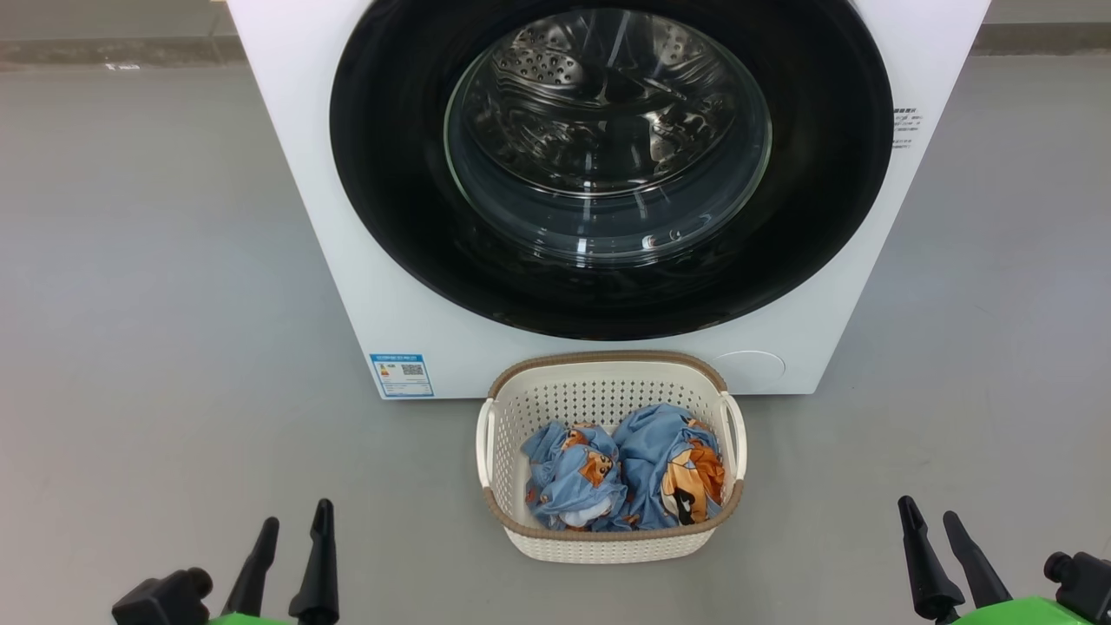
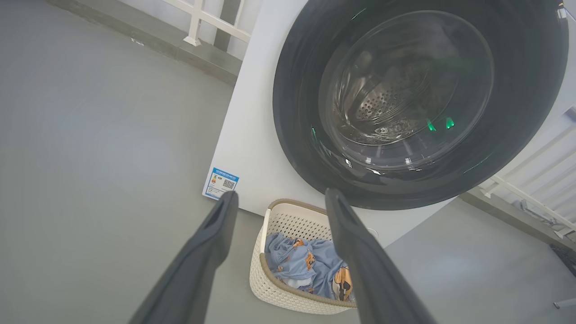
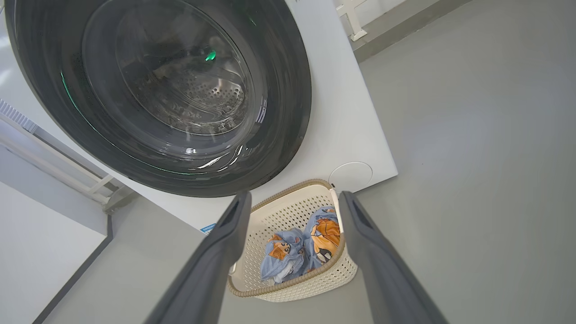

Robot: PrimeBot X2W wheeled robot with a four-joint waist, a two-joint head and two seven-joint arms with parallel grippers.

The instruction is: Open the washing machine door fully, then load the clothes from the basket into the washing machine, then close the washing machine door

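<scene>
the washing machine (image 1: 295, 217) stood with its door (image 1: 391, 174) shut. the basket (image 1: 599, 399) sat just below the door, probably for a short carry, with both clothes (image 1: 625, 477) bundles inside. the left gripper (image 1: 298, 514) and right gripper (image 1: 928, 509) hovered low, spread wide, empty.

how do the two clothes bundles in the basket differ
The left bundle shows white lining at its lower edge; the right bundle shows none. The right bundle carries one large orange and black figure; the left bundle has smaller orange ones. Both are crumpled light blue fabric lying side by side in the basket.
</scene>
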